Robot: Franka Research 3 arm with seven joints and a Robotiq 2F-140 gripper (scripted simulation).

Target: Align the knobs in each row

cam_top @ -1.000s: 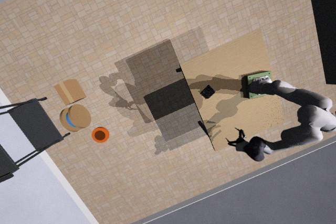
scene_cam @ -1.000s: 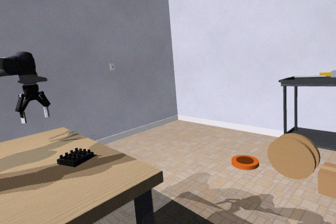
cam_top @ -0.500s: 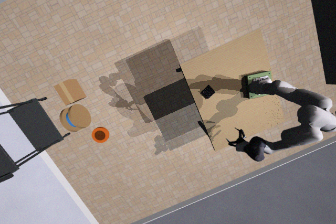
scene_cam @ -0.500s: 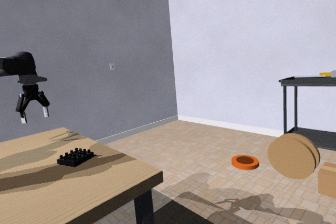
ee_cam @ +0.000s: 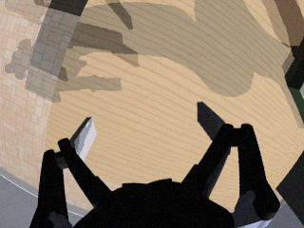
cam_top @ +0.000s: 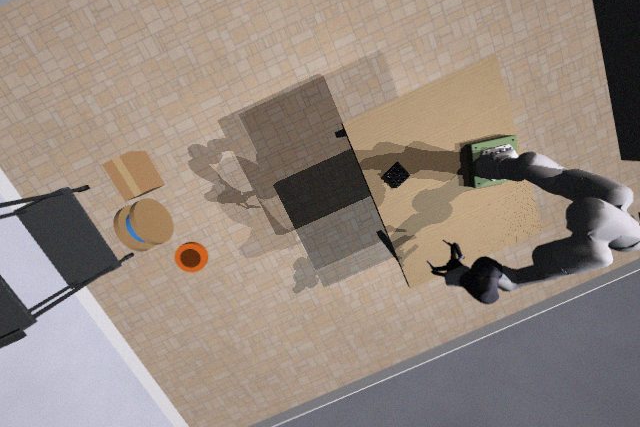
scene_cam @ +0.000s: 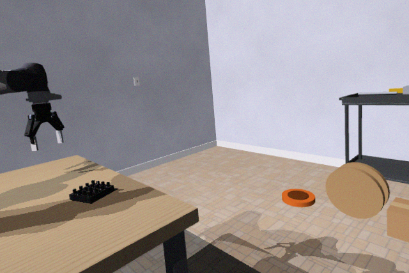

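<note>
Knob markings [cam_top: 395, 174] [scene_cam: 91, 192] too small to read.

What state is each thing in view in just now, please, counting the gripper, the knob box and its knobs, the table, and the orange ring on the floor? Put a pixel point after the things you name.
Gripper [cam_top: 438, 255] [scene_cam: 46, 141] [ee_cam: 144, 119]: open, nothing between its fingers, raised off the table.
Knob box [cam_top: 397, 175] [scene_cam: 91, 199]: lying flat on the table, knobs up.
Knobs: upright; where they point is too small to tell.
Table [cam_top: 444, 102] [scene_cam: 131, 217] [ee_cam: 157, 95]: upright, partly in shadow.
Orange ring [cam_top: 179, 257] [scene_cam: 298, 202]: flat on the floor.
</note>
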